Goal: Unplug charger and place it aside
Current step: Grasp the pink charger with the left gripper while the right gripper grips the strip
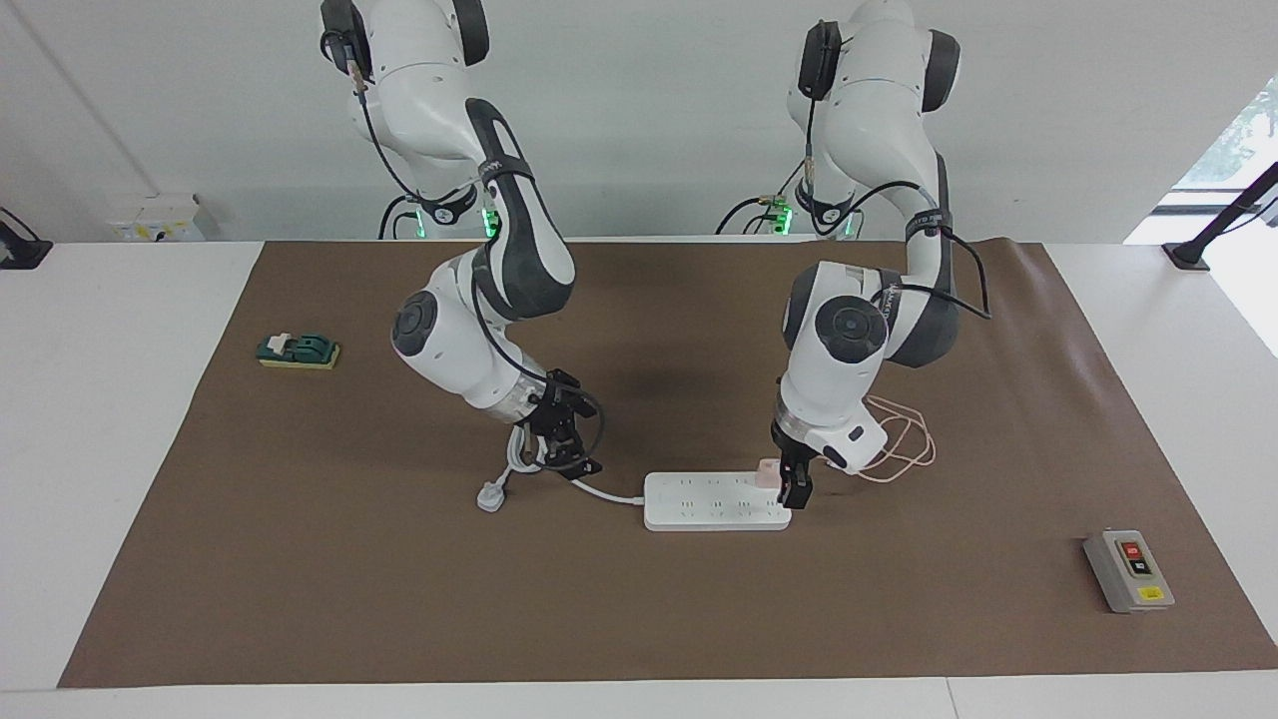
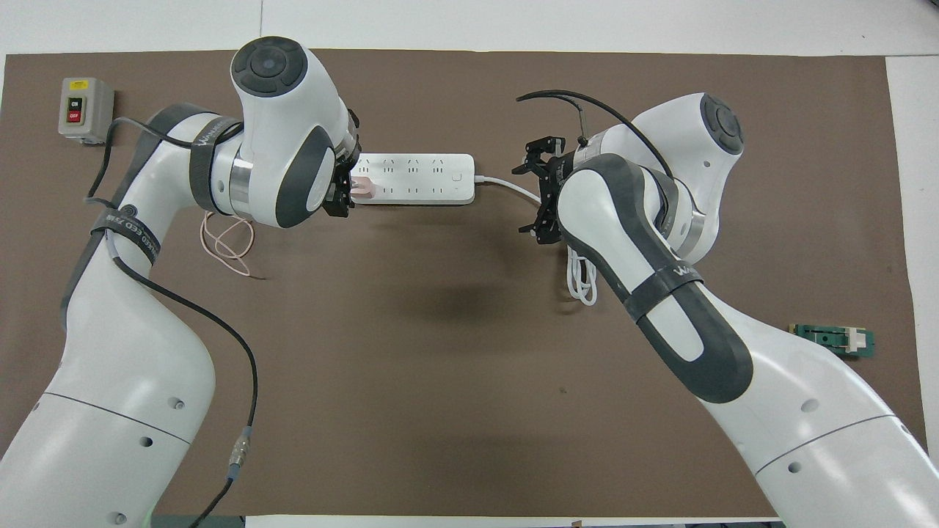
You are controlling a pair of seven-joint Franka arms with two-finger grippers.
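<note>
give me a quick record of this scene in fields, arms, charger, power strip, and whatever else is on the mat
left gripper: at the charger, at the left arm's end of the power strip
right gripper: low over the strip's thick white cord
charger: plugged into the strip
charger cable: looped on the mat, nearer to the robots than the strip
other items: grey switch box, green block

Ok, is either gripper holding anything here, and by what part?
Cannot be told: the left gripper is down at the charger plugged into the power strip; the right gripper is open over the white cord.
</note>
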